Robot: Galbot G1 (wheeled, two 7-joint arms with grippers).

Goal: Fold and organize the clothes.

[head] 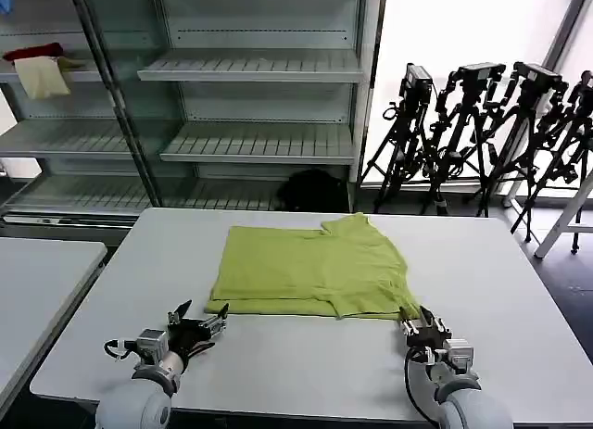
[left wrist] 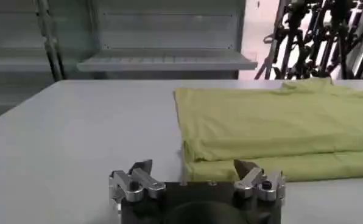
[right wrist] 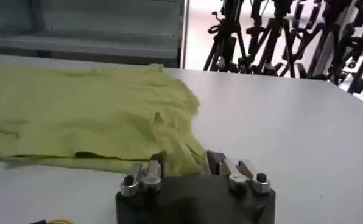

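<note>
Risk: right claw (head: 422, 328) nips only the near right corner of shirt (head: 310, 270), thin bite (could slip out on lift, or drag the stack askew). Jaws narrow on that fabric tip, seen between the fingers in right wrist view (right wrist: 197, 165). Left claw (head: 200, 321) spread wide, holding nothing, just short of shirt's near left corner (left wrist: 197, 167); may catch one layer only, or push the edge and wrinkle it. Shirt lime-green, soft matte cotton, already doubled into a rough rectangle, layered near edge, sleeve bump on far side, flat on table (head: 519, 290) ahead of both claws. Table smooth, pale, hard.
</note>
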